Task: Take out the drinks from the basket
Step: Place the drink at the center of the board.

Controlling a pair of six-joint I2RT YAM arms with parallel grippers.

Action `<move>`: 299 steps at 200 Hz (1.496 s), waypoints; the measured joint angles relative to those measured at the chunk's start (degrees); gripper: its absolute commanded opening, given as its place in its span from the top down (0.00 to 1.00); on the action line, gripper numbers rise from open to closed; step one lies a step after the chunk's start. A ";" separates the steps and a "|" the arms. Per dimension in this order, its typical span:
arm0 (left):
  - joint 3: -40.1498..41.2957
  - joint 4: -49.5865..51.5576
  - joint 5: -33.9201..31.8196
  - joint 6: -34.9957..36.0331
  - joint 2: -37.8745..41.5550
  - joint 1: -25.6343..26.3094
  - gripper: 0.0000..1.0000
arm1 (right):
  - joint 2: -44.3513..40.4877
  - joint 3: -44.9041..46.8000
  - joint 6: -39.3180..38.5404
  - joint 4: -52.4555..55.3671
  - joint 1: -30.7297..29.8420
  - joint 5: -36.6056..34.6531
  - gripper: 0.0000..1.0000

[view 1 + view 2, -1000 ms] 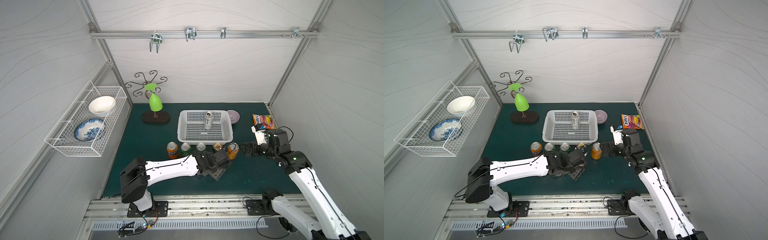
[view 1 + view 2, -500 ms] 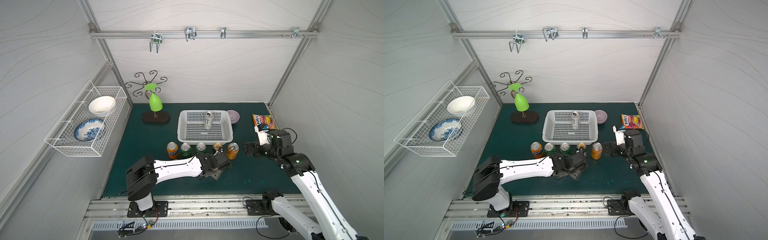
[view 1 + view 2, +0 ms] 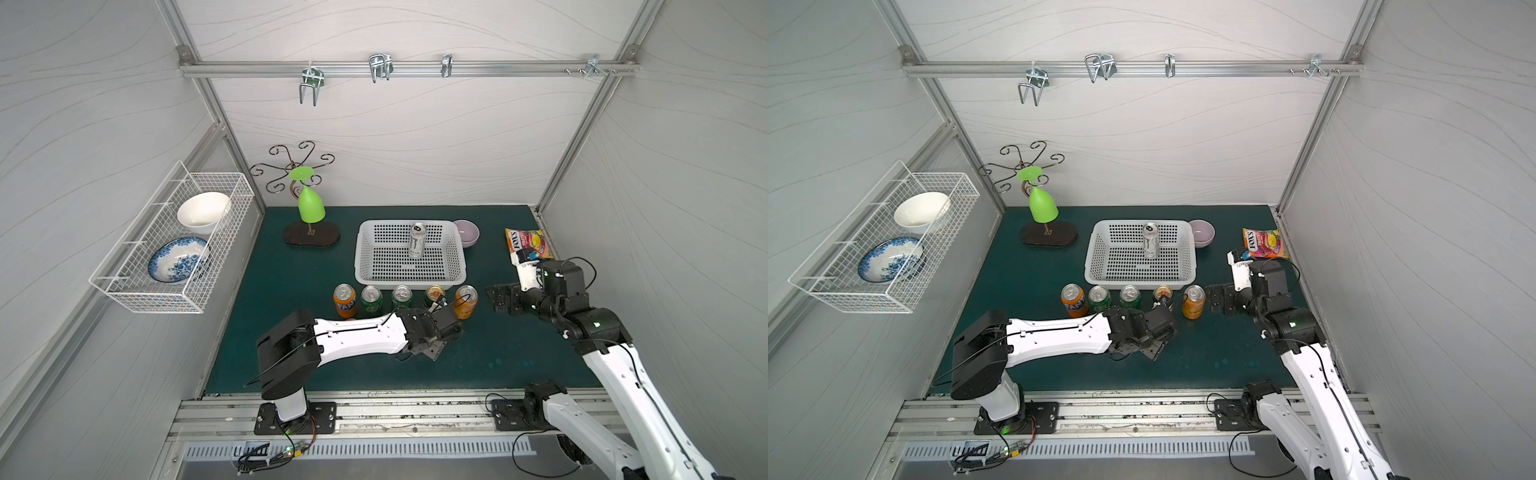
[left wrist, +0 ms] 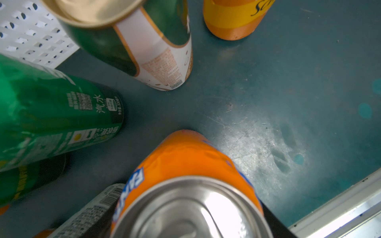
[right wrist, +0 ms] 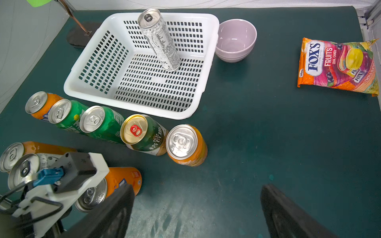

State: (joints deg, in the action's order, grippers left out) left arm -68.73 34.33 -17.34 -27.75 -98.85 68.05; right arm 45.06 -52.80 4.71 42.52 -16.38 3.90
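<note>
Basket (image 3: pixel 409 284) holds one upright slim silver can (image 3: pixel 417 244), back-left of my right claw (image 3: pixel 493 299), wide open and empty; my left claw (image 3: pixel 430 349) grips an orange Fanta can (image 4: pixel 185 160).

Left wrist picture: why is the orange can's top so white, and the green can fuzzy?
Left wrist view: light glares off the shiny lid of the orange can; the green can is very close and looks blurred. Right wrist view: sharper, but the wide lens makes the silver can seem to lean; in a top view the can stands upright.
</note>
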 measured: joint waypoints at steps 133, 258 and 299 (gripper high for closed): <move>-0.07 -0.33 -2.64 -0.96 0.00 0.00 0.17 | -0.20 0.00 -0.09 0.00 0.37 0.42 0.01; -6.95 2.38 -5.20 2.03 7.65 0.00 0.04 | 3.17 -0.72 -0.09 0.04 0.66 4.11 0.01; -7.76 3.58 -7.78 4.94 13.18 -1.18 0.02 | 8.24 -4.11 -0.11 0.02 0.66 6.82 0.01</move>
State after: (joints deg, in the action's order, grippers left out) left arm -76.49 37.91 -25.12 -22.81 -85.67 66.87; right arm 53.30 -56.90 4.60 42.54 -15.73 10.72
